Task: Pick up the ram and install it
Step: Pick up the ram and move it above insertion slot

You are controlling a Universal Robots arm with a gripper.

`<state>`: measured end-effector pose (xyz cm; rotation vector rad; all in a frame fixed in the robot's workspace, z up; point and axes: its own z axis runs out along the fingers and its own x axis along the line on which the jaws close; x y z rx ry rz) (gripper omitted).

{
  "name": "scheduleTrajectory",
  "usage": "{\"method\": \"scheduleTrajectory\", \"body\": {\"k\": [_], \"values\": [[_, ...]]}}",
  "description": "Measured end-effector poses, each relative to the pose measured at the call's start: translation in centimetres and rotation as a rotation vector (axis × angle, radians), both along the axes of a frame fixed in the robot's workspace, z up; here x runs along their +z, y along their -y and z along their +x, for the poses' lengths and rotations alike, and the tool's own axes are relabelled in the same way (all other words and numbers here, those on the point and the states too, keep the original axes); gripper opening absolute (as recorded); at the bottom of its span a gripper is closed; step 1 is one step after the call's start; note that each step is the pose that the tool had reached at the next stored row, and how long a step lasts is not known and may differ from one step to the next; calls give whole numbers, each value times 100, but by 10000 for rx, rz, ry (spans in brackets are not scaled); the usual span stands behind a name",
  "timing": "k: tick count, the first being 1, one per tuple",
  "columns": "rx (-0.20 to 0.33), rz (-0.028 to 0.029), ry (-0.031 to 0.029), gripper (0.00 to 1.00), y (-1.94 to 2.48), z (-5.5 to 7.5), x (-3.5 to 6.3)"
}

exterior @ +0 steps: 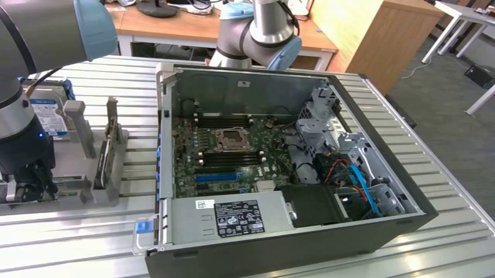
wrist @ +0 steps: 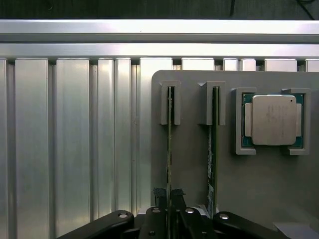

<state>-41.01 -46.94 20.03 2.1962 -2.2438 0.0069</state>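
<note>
The ram (wrist: 169, 149) is stood on edge in a grey holder (wrist: 189, 164) on the ribbed bench (wrist: 75, 139), in the guide farther from the processor (wrist: 273, 119). A second stick (wrist: 212, 149) is held just beside it in the neighbouring guide. The pincer (wrist: 169, 201) is set astride one end of the ram; whether it is already clamped on the board or merely straddles it cannot be told. For a sound pick, the grip is best kept centred on the thin edge and square to the board, so that the second stick is not brushed. The board is best drawn straight along its guide, since a tilt could jam it. The open computer case (exterior: 255, 95) is seen well apart, toward the exterior view's right.
</note>
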Motion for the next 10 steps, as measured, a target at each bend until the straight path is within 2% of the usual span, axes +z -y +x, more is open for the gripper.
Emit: {"method": "scheduleTrajectory", "body": {"k": [1, 2, 4, 10], "values": [[0, 0, 0, 20, 0, 0, 0], [0, 1, -1, 14, 0, 0, 0], [0, 0, 0, 12, 0, 0, 0], [0, 0, 0, 12, 0, 0, 0]]}}
